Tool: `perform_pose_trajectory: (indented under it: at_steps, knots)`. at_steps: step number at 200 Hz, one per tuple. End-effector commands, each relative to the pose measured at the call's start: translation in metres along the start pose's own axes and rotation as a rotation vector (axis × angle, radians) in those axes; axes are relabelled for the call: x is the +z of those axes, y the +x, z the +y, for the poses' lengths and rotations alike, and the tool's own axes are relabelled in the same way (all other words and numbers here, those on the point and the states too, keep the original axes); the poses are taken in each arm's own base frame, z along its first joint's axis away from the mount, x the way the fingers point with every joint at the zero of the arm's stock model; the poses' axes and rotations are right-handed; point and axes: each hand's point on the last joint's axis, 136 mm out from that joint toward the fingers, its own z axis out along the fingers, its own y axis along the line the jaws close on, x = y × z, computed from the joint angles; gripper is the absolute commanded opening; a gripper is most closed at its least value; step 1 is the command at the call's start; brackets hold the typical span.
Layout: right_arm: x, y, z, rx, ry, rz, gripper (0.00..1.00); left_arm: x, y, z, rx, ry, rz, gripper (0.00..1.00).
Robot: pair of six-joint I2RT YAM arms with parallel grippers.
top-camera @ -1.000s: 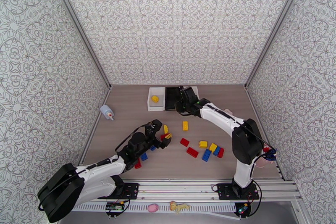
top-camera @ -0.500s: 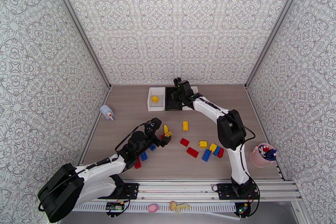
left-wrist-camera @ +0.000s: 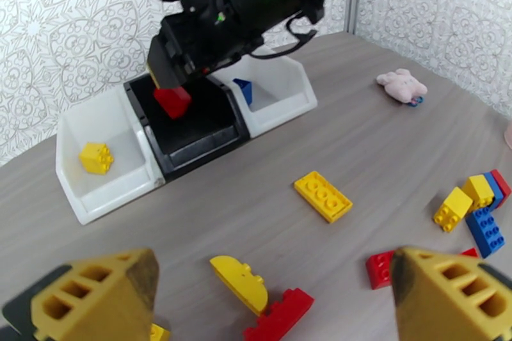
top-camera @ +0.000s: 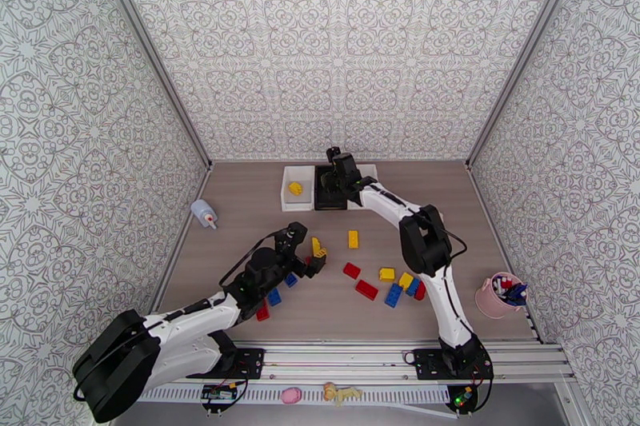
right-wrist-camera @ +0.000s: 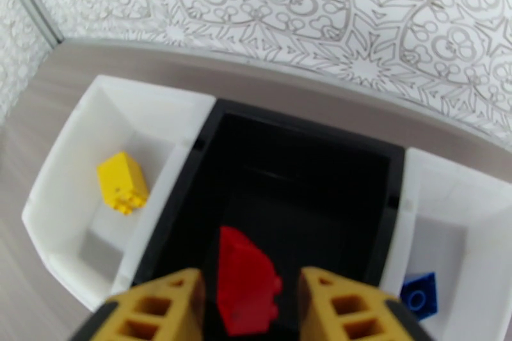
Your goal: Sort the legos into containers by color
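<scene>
The right tool hangs over the black bin, the middle one of three containers at the far edge of the surface. Its fingers stand part open, a little wider than the red brick between them. The brick looks loose, though the blur does not rule out a last touch on one pad. The left white bin holds a yellow brick and the right white bin a blue brick. The left tool gapes fully and carries nothing, poised above a curved yellow piece that touches a red piece. More loose legos lie scattered mid-surface. These are likely light, rigid and smooth-sided, so they should neither crush nor bend but could slip or tip. Flat opposite walls look the best place to pinch, not the studs or a rounded back. No brand, label or writing can be read anywhere.
</scene>
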Motion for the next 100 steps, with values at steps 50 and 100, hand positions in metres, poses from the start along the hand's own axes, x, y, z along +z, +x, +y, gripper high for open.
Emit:
perform_pose_trajectory:
  at_steps: [50, 100]
  knots:
    - [-0.095, -0.03, 0.018, -0.107, -0.137, -0.16, 0.82, -0.004, -0.008, 0.055, -0.279, -0.364, 0.137, 1.0]
    - [-0.152, 0.01, 0.033, -0.178, -0.284, -0.136, 0.88, -0.022, 0.017, 0.09, -0.624, -0.686, 0.251, 1.0]
